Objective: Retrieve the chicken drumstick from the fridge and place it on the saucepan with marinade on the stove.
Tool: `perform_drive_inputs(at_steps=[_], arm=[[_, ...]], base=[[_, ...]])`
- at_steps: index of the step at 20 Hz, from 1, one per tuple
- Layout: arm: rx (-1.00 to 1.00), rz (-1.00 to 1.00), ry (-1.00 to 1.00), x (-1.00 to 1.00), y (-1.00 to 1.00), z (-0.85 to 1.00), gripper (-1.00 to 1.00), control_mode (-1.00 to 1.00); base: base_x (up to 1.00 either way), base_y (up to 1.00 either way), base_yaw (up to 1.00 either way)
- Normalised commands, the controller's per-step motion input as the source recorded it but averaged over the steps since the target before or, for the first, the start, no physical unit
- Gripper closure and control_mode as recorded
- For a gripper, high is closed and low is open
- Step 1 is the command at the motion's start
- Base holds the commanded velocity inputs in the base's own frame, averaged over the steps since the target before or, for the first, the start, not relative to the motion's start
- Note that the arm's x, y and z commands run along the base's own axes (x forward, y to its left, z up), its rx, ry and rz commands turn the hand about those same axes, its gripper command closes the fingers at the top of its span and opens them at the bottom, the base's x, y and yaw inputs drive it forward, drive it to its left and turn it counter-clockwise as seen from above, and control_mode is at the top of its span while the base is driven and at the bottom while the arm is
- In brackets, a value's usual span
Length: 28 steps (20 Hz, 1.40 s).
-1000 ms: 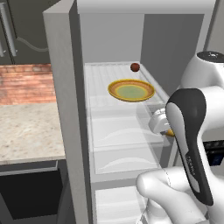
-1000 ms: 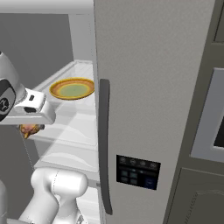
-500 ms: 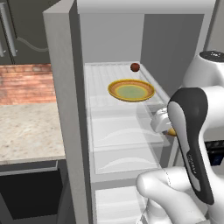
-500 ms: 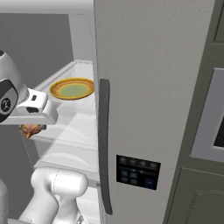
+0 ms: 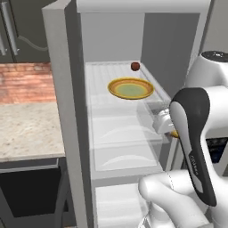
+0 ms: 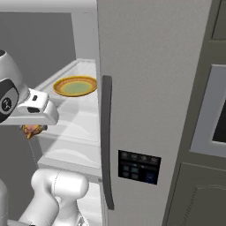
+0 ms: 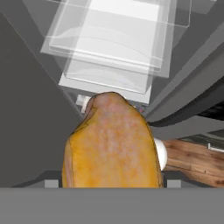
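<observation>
The fingers close on the chicken drumstick (image 7: pixel 111 144), which hangs under the gripper (image 6: pixel 32 129) just outside the open fridge (image 6: pixel 145 88), beside its glass shelves. On the upper shelf sit a yellow plate (image 5: pixel 130 88) and a dark red ball (image 5: pixel 135 66).

fridge (image 5: pixel 62 111) open, white upper shelf (image 5: pixel 100 87) carrying a yellow orange-rimmed plate (image 5: pixel 131 88) near the front right, small dark red ball (image 5: pixel 135 66) behind it near the back, apart from the plate
</observation>
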Motion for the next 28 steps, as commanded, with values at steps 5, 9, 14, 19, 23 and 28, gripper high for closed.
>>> perform_drive_inputs(at_steps=[5, 9, 14, 19, 23, 28], arm=[[0.0, 0.0, 0.0, 0.0, 0.0, 0.0, 1.0, 1.0], [0.0, 0.0, 0.0, 0.0, 0.0, 0.0, 1.0, 1.0], [0.0, 0.0, 0.0, 0.0, 0.0, 0.0, 1.0, 1.0], [0.0, 0.0, 0.0, 0.0, 0.0, 0.0, 1.0, 1.0], [0.0, 0.0, 0.0, 0.0, 0.0, 0.0, 1.0, 1.0], [0.0, 0.0, 0.0, 0.0, 0.0, 0.0, 1.0, 1.0]], base=[[-0.68, -0.37, 0.1], [-0.5, -0.41, 0.17], [-0.34, -0.58, 0.34], [-0.48, -0.63, 0.43], [-0.64, -0.59, 0.59], [-0.9, -0.03, 0.74]])
